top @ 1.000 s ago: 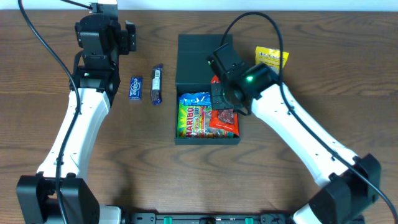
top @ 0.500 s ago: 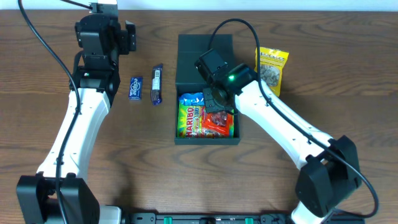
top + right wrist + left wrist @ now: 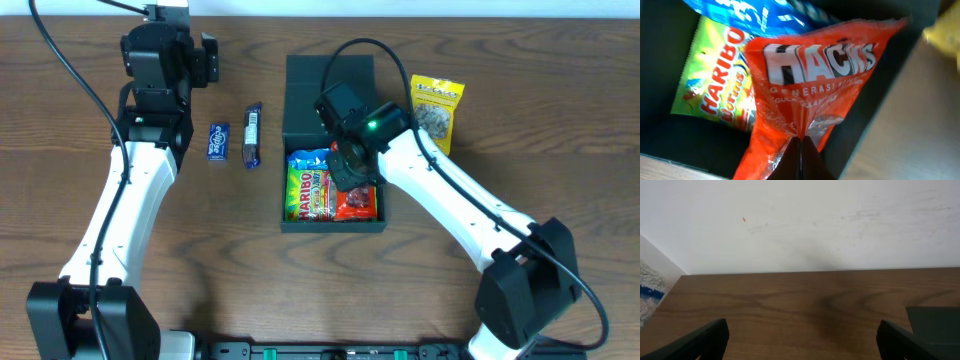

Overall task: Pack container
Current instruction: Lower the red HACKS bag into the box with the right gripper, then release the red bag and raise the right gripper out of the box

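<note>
My right tool (image 3: pixel 801 146) has carried the red bag (image 3: pixel 810 85) down into the container (image 3: pixel 333 227), which sits mid-table, beside the gummy bag (image 3: pixel 308 185). The tool is still pinched on the red bag's seam. I'd say release comes next. A second ago the bag hung higher and further right. The yellow packet (image 3: pixel 436 110) waits outside. Left tool (image 3: pixel 802 342) has its fingers apart and hasn't moved.

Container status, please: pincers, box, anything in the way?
Left pincer open, empty. Right pincer shut on red Hacks packet, in container beside Haribo bag. Lid open, nothing blocking; yellow packet, blue packet, dark bar outside.
</note>
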